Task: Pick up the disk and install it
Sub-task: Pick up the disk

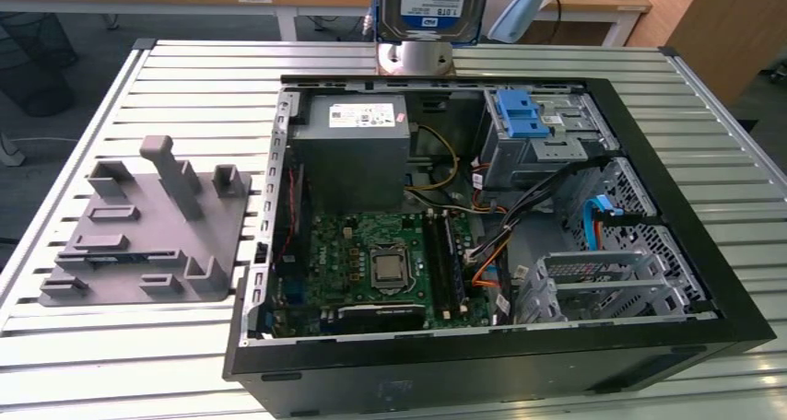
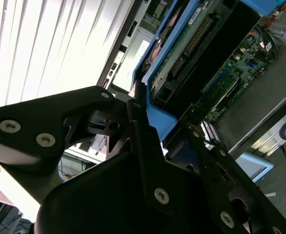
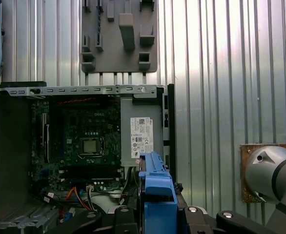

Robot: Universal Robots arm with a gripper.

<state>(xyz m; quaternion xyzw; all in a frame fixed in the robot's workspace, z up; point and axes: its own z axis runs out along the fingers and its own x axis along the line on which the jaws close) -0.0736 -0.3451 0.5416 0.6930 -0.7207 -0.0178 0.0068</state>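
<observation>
Slatted silver metal table [image 1: 688, 116] fills the room's centre, with wooden desks behind it. On it lies an open black computer tower case [image 1: 492, 369], its side panel off. Inside are a green motherboard [image 1: 369, 263], a big grey power-supply box with a white sticker [image 1: 354, 153], a bundle of loose coloured cables [image 1: 517, 208], a metal drive cage topped by a ridged blue plastic latch [image 1: 522, 116], and a second perforated metal cage [image 1: 603, 277] toward the exterior view's right. A grey moulded fixture plate with upright pegs [image 1: 135, 227] sits on the table at the exterior view's left, beside the case.

The disk [image 1: 430, 5], a flat rectangular silver hard drive with a white-and-blue label in a blue plastic carrier frame, hangs in the air above the far edge of the case, well clear of everything inside it. In the second wrist view the robot's black gripper [image 2: 157, 122] has its jaws closed onto the blue frame, with the drive's circuit-board face and connector edge turned toward the camera. In the first wrist view the blue frame [image 3: 155, 192] stands out from the gripper above the power-supply end of the case.

The step in hand looks like carrying the disk toward a bay; which cage is meant cannot be told. Doing it well would call for a firm, square grip on the frame, a path clear of the cables, and the carrier lined up with the bay rails.
</observation>
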